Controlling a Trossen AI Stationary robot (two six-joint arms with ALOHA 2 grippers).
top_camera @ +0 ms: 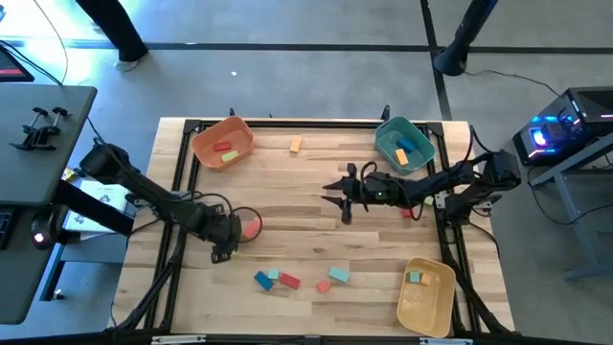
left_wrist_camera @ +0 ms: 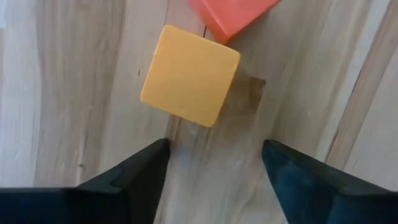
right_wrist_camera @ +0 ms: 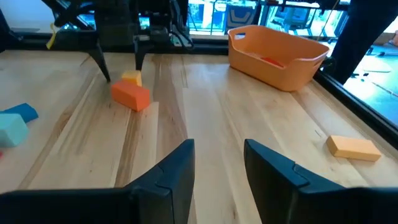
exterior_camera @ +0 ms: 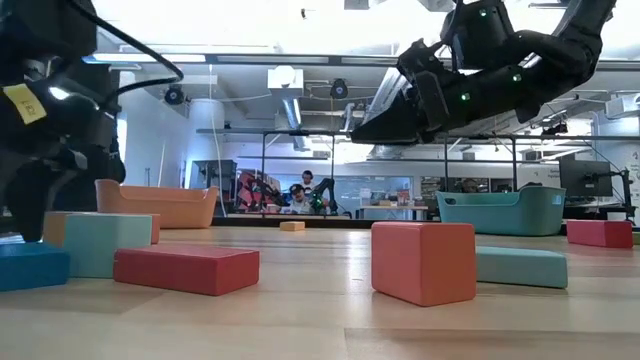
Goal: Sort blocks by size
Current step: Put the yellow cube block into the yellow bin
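Note:
My left gripper (top_camera: 220, 251) is open at the table's left middle. Its own view (left_wrist_camera: 214, 158) shows a yellow cube (left_wrist_camera: 189, 74) lying on the wood just ahead of the fingertips, untouched. One corner of a red-orange block (left_wrist_camera: 233, 15) meets the cube's far edge; this block also shows in the high view (top_camera: 251, 227). My right gripper (top_camera: 340, 192) is open and empty above the table's middle, right of centre. Several loose blocks lie near the front edge: blue (top_camera: 262, 280), teal (top_camera: 273, 274), red (top_camera: 289, 282), teal (top_camera: 338, 275) and a small red one (top_camera: 324, 286).
An orange bin (top_camera: 222, 144) holding blocks stands far left. A teal bin (top_camera: 404, 144) holding blocks stands far right. A yellow bin (top_camera: 426, 295) holding a teal block stands near right. An orange bar (top_camera: 295, 145) lies between the far bins. A red block (top_camera: 412, 211) lies under the right arm.

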